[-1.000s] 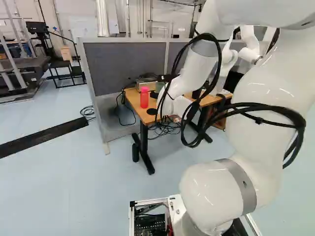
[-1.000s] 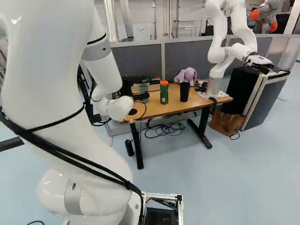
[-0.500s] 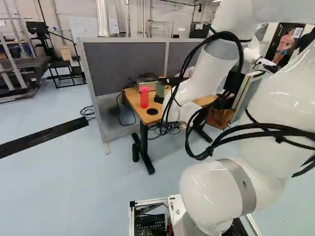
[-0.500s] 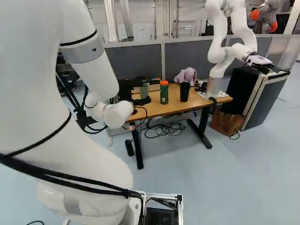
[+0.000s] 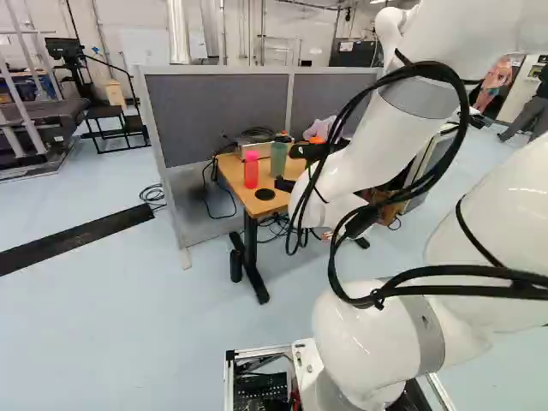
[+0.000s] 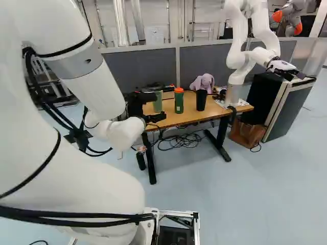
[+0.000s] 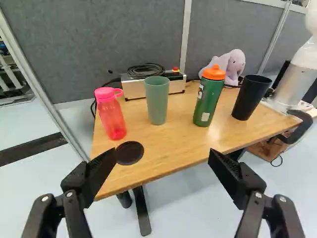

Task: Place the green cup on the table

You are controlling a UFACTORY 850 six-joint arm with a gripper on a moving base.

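Green cup [image 7: 157,101] upright on wooden table [image 7: 168,153], between pink bottle [image 7: 111,116] at left and orange-lidded green bottle [image 7: 208,99] at right, black tumbler [image 7: 249,97] farther right, gripper [image 6: 160,106] spread wide nearer, gray partition [image 7: 99,44] far side

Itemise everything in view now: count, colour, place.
partition: 1, grey, across the background
table: 1, wood-brown, before the partition
green cup: 1, pale green, on the table
pink bottle: 1, pink, on the table
black disc: 1, black, on the table
black cup: 1, black, on the table
green bottle: 1, green, orange lid, between cups
plush toy: 1, lilac, behind green bottle
metal box: 1, silver, behind green cup
cable coil: 1, black, atop metal box
another robot: 1, white, beyond black cup
bag: 1, brown, floor beyond table
cylinder: 1, black, floor, by table
arm: 1, white, on the base
gripper: 1, black, open, facing the table
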